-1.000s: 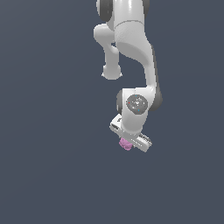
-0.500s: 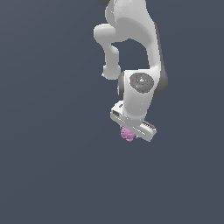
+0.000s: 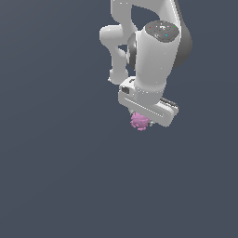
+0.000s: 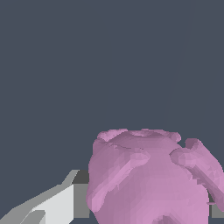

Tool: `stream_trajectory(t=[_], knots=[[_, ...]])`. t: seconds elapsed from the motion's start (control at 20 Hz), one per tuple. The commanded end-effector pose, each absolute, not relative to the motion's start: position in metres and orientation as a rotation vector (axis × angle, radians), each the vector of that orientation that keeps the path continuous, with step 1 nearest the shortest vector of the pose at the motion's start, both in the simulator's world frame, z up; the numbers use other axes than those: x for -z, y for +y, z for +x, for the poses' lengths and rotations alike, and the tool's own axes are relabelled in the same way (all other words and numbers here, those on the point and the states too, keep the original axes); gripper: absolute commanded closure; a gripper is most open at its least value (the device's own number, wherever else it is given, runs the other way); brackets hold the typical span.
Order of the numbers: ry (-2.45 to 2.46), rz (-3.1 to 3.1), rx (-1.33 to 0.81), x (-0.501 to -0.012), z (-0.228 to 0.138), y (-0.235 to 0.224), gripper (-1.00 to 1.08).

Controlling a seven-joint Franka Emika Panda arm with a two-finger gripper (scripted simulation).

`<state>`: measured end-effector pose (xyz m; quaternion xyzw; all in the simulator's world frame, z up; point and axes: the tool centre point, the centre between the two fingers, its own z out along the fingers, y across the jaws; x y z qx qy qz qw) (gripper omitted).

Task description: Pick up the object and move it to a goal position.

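The arm [image 3: 155,51] fills the upper part of the exterior view, bent over so that its white wrist housing points down at a plain dark grey surface — no edge, marker or goal indicator is visible on that surface in either view.

The gripper [image 3: 145,117] sits at the lower end of the arm, its broad white body partly hiding what is beneath it. In the wrist view one finger [image 4: 65,199] shows as a pale grey-white bar lying against the side of the load; the opposite finger is barely visible at the frame edge.

The object [image 3: 139,121] — a small pink-purple lumpy blob — protrudes just below the gripper body. In the wrist view the object [image 4: 148,179] fills the space between the fingers.

Status, as a judgement:
- Grasp: appears complete; the fingers are closed on the object.
- Lift: under way; the object is rising with the gripper, though no shadow or contact line shows.
- Transport: remaining. The goal position is not shown, so the distance left cannot be estimated.
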<state>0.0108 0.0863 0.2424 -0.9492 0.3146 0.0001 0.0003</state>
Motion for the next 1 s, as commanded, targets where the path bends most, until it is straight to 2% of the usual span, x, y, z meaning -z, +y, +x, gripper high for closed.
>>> stream_trajectory(t=[0.0,0.55,0.95], knots=[[0.989,-2.982,-0.001,-0.273,0.003,0.087,1.08],[0.989,-2.982,0.0,-0.397,-0.025,0.092,1.08],[0.988,-2.982,0.0,-0.45,-0.035,0.096,1.08]])
